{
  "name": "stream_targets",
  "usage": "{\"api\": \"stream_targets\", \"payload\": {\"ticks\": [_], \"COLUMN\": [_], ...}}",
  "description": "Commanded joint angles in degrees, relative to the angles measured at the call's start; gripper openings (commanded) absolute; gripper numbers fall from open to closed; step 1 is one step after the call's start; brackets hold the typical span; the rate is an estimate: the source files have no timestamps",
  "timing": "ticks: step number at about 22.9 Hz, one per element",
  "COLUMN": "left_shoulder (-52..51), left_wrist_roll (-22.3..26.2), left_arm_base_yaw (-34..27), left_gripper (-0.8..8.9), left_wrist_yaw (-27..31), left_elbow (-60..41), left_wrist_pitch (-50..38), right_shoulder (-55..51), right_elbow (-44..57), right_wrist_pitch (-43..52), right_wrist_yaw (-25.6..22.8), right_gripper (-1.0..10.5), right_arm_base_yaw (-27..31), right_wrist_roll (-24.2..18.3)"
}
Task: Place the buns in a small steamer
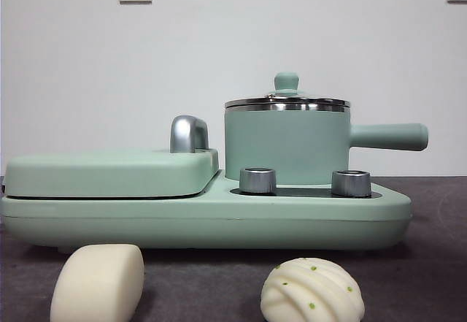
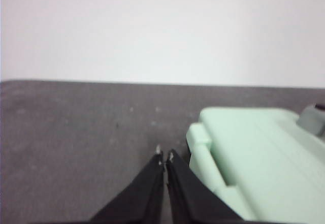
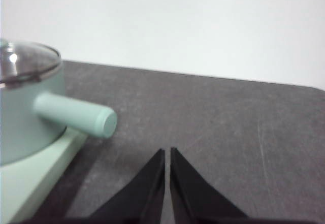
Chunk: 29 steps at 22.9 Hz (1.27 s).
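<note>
The smooth white bun and the pleated, green-specked bun lay on the near worktop, the lidded mint-green small steamer stood behind on its base, and left tool and right tool were both closed, empty.

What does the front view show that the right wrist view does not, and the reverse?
Only the front view shows the smooth bun, the pleated bun, the griddle cover and two steel knobs. Only the right wrist view shows the right gripper, jaws shut, above bare table. Both show the small steamer, lid on, with its side handle.
</note>
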<state>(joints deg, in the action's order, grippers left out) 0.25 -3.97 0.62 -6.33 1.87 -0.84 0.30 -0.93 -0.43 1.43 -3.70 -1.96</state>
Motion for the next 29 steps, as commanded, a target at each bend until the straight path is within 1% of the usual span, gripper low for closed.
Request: {"api": "stream_targets", "payload": {"ticks": [1,4,6,8,10,12,13,15,17,22,25,29], "left_shoulder": [-0.07,-0.07,-0.07,-0.07,-0.04,-0.04,-0.04,-0.04,-0.04,0.07,0.24,1.88], "left_wrist_roll": [-3.19,-12.02,-20.24,-28.94,-37.59,-43.17,-44.63,-46.51,-47.41,-47.6,-45.35,-41.0], "left_arm_base_yaw": [-0.02,0.0,0.0,-0.02,-0.02,0.0,0.0,-0.02,-0.02,0.04,0.04,0.04], "left_gripper": [0.12,0.12,0.12,0.12,0.12,0.12,0.12,0.12,0.15,0.15,0.15,0.15], "left_wrist_yaw": [-0.15,-0.15,-0.15,-0.13,-0.17,-0.22,-0.22,-0.2,-0.22,-0.39,-0.44,-0.79], "left_elbow": [-1.05,-1.05,-1.05,-1.01,-0.98,-0.98,-0.98,-0.96,-0.72,2.03,4.72,10.1], "left_wrist_pitch": [-2.51,-5.22,-6.69,-6.86,-6.16,-5.9,-6.05,-6.47,-6.01,0.55,3.67,8.68], "right_shoulder": [-0.09,-0.09,-0.09,-0.09,-0.09,-0.09,-0.09,-0.09,-0.07,-0.02,0.98,4.42], "right_elbow": [0.2,0.17,0.15,0.04,-0.31,-0.94,-1.33,-2.56,-3.96,-8.57,-13.35,-20.0], "right_wrist_pitch": [2.03,2.08,2.1,2.16,2.14,2.14,2.14,2.12,2.12,0.85,-5.38,-13.38], "right_wrist_yaw": [-0.33,-0.39,-0.37,-0.37,-0.39,-0.33,-0.13,0.44,0.68,0.68,0.0,0.42], "right_gripper": [0.2,0.2,0.2,0.2,0.2,0.1,0.1,0.1,0.1,0.1,0.1,0.1], "right_arm_base_yaw": [-0.09,-0.09,-0.09,-0.13,-0.13,-0.13,-0.13,-0.13,-0.13,-0.13,-0.13,-0.17], "right_wrist_roll": [3.91,11.63,17.97,21.97,24.35,25.62,26.12,27.58,28.72,28.89,28.85,27.04]}}
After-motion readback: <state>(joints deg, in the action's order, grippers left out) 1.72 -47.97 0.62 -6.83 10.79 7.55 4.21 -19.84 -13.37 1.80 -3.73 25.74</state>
